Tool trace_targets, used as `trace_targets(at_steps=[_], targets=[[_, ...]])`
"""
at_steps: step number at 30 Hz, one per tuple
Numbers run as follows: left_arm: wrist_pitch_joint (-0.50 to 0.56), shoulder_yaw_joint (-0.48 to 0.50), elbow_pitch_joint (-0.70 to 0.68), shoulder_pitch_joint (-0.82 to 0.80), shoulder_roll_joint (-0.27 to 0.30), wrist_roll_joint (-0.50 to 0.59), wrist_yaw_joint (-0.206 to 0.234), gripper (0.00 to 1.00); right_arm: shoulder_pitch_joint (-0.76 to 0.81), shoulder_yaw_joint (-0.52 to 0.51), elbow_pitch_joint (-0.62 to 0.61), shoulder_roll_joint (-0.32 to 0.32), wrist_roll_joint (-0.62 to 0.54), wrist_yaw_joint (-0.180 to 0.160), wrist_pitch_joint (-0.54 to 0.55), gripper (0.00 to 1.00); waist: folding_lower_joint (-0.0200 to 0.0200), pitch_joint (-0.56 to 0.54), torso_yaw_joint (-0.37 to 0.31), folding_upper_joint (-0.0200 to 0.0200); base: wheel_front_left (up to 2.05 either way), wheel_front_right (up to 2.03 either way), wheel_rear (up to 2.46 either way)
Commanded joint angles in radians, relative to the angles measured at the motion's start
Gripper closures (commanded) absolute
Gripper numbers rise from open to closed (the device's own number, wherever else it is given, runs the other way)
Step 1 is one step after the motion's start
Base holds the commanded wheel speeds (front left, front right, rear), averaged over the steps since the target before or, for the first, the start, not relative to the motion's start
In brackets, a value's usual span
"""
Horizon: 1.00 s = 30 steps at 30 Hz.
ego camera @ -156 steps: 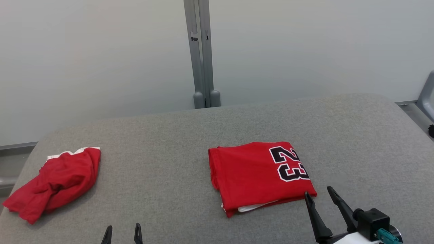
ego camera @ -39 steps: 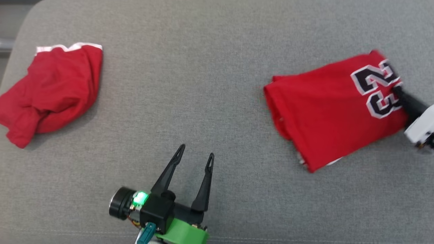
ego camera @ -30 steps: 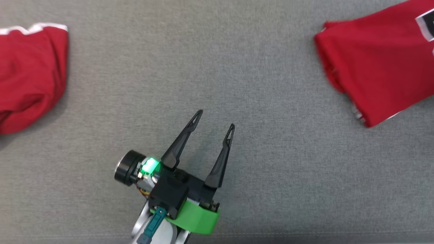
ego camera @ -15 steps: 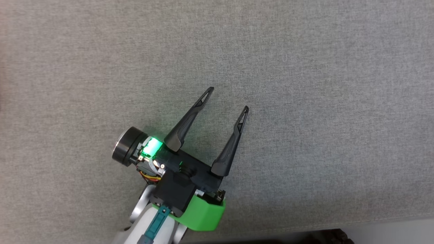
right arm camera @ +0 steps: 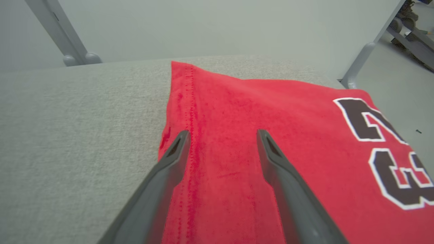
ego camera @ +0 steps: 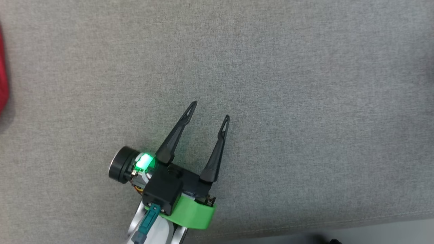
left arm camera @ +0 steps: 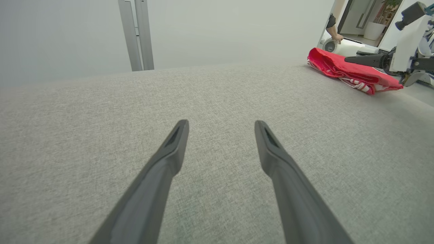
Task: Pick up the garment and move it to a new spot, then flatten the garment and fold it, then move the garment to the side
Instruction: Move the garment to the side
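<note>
My right gripper has let go of the folded red jersey, fingers wide over it, delivered at three o'clock; left gripper waits spread, empty.

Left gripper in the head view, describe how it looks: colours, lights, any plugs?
The left gripper has two long, dark, tapering fingers with slotted tips on a black block. A lit green light and a black cylinder sit at its side; behind come a bright green collar, a teal plug and a pale forearm.
</note>
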Motion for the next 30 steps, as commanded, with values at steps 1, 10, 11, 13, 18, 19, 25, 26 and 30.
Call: trace_targets(at_steps=[1,10,11,13,18,19,25,26,30], targets=[[0.0,0.015,0.014,0.04,-0.001,-0.012,0.012,0.0,0.05,-0.016,-0.016,0.036,-0.032,0.0,-0.004,0.0,-0.0002,-0.19,0.044,-0.0001,0.0,0.0,0.0],[0.0,0.157,0.085,0.231,-0.008,-0.096,0.042,0.0,0.325,-0.136,-0.154,0.361,-0.231,0.0,-0.003,0.0,-0.0002,-0.474,0.053,-0.0001,0.0,0.0,0.0],[0.0,0.169,0.096,0.246,-0.008,-0.098,0.042,0.0,0.354,-0.149,-0.167,0.389,-0.256,0.0,-0.003,0.0,-0.0002,-0.501,0.055,-0.0001,0.0,0.0,0.0],[0.0,0.198,0.118,0.284,-0.009,-0.105,0.048,0.0,0.421,-0.173,-0.202,0.454,-0.305,0.0,-0.003,0.0,-0.0002,-0.554,0.056,-0.0001,0.0,0.0,0.0],[0.0,0.253,0.144,0.357,-0.012,-0.097,0.078,0.0,0.571,-0.245,-0.313,0.59,-0.458,0.0,-0.003,0.0,-0.0002,-0.633,0.049,-0.0001,0.0,0.0,0.0],[0.0,0.261,0.147,0.369,-0.012,-0.101,0.081,0.0,0.598,-0.248,-0.331,0.61,-0.485,0.0,-0.003,0.0,-0.0002,-0.643,0.048,-0.0001,0.0,0.0,0.0],[0.0,0.298,0.124,0.426,-0.014,-0.109,0.076,0.0,0.742,-0.25,-0.433,0.683,-0.62,0.0,-0.004,0.0,-0.0002,-0.696,0.042,-0.0001,0.0,0.0,0.0],[0.0,0.302,0.117,0.438,-0.014,-0.109,0.073,0.0,0.763,-0.257,-0.45,0.691,-0.632,0.0,-0.003,0.0,-0.0002,-0.704,0.042,-0.0001,0.0,0.0,0.0],[0.0,0.326,0.093,0.469,-0.013,-0.094,0.058,0.0,0.848,-0.282,-0.521,0.717,-0.663,0.0,-0.003,0.0,-0.0002,-0.731,0.041,-0.0001,0.0,0.0,0.0]])
